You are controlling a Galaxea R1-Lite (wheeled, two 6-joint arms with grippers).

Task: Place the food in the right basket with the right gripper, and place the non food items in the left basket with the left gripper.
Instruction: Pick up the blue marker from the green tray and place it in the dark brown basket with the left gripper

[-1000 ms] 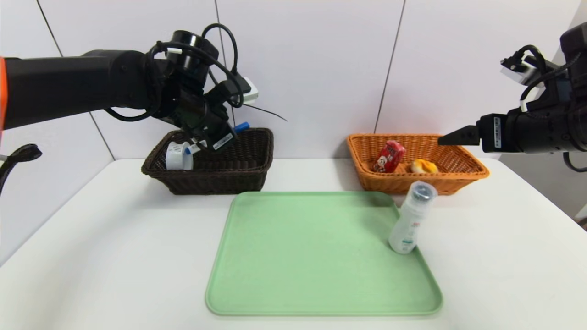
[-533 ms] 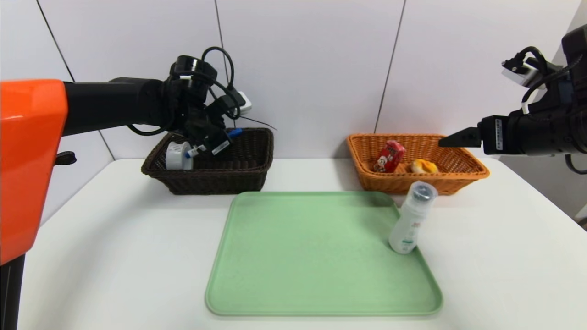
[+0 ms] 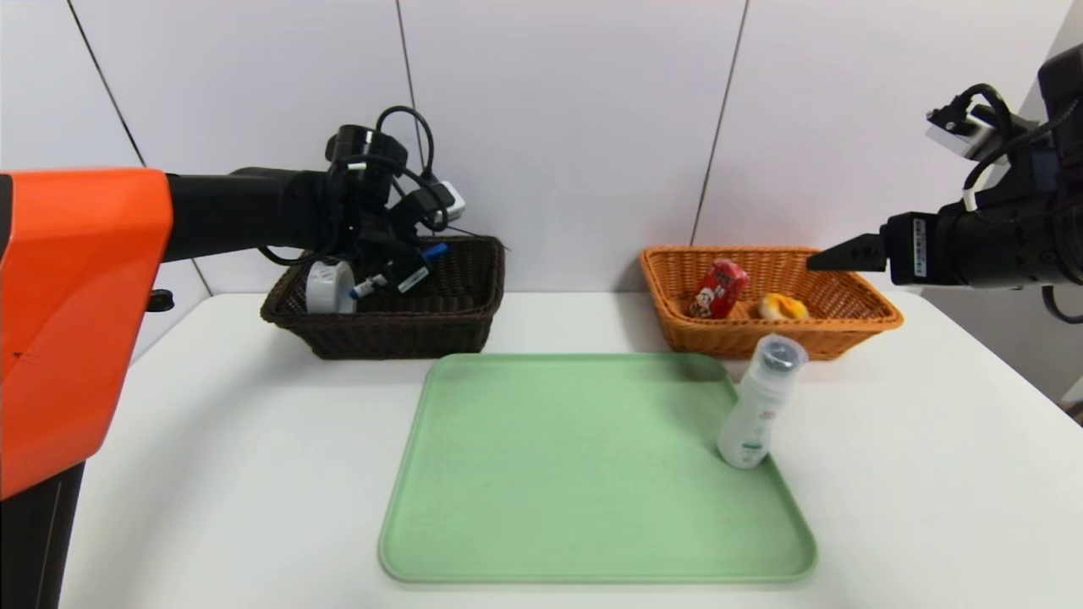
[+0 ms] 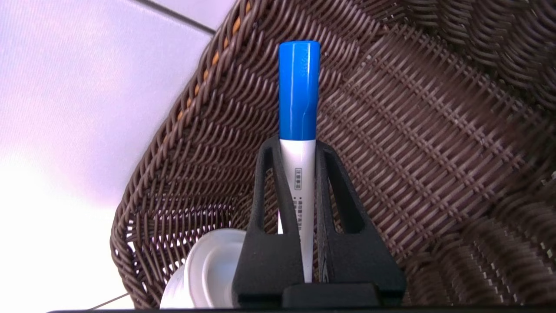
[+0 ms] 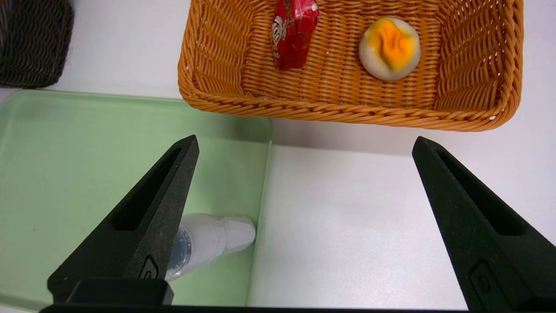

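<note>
Left hand (image 4: pixel 299 152): clamped on the white marker (image 4: pixel 299 174), reaching inside the dark brown basket (image 3: pixel 457 321).
Marker axis: long axis runs out past the fingertips, blue cap leading toward the basket's woven wall; not yet let go.
Beside it: white tape roll (image 3: pixel 330 288) already lies in the same basket.
Right hand (image 5: pixel 304 217): spread wide, holding nothing, parked above the near right corner of the orange basket (image 3: pixel 871 326).
Food: red drink carton (image 3: pixel 717 289) and orange-topped bun (image 3: pixel 782 307) both sit in the orange basket; that half looks done.
Left to do: white bottle (image 3: pixel 757 414) stands on the green tray (image 3: pixel 550 474), in front of the orange basket, leaning slightly, grey cap up.
</note>
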